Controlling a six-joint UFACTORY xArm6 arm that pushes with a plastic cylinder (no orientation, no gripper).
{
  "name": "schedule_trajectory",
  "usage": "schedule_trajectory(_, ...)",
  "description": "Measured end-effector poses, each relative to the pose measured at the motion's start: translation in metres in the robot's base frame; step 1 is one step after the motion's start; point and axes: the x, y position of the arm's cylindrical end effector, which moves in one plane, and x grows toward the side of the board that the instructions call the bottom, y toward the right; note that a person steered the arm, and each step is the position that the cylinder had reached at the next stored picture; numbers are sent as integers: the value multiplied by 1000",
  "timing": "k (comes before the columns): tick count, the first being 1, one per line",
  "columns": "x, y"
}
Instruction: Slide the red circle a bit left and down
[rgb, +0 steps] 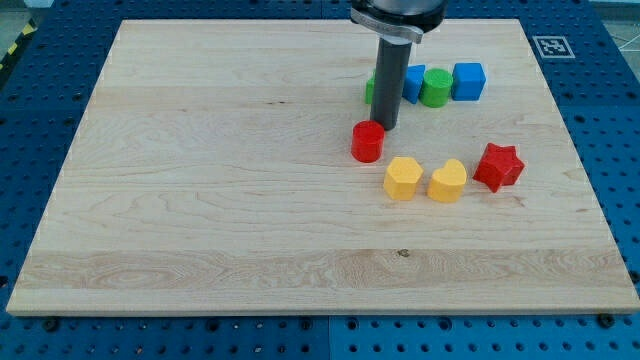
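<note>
The red circle (368, 141) is a short red cylinder on the wooden board (200, 180), a little right of the middle. My tip (388, 127) stands just to the upper right of it, touching or nearly touching its edge. The dark rod rises from there to the view's top.
A yellow hexagon (403, 178) and a yellow heart-like block (448, 181) lie below right of the red circle. A red star (498, 166) lies further right. Behind the rod a row holds a green block (371, 90), a blue block (414, 82), a green circle (436, 87) and a blue cube (468, 81).
</note>
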Motion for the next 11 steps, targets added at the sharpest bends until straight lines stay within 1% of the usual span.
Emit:
schedule_trajectory(2, 22, 4)
schedule_trajectory(3, 19, 23)
schedule_trajectory(4, 28, 33)
schedule_trajectory(5, 38, 17)
schedule_trajectory(6, 39, 5)
schedule_trajectory(7, 28, 4)
schedule_trajectory(8, 7, -7)
schedule_trajectory(9, 6, -34)
schedule_trajectory(11, 53, -41)
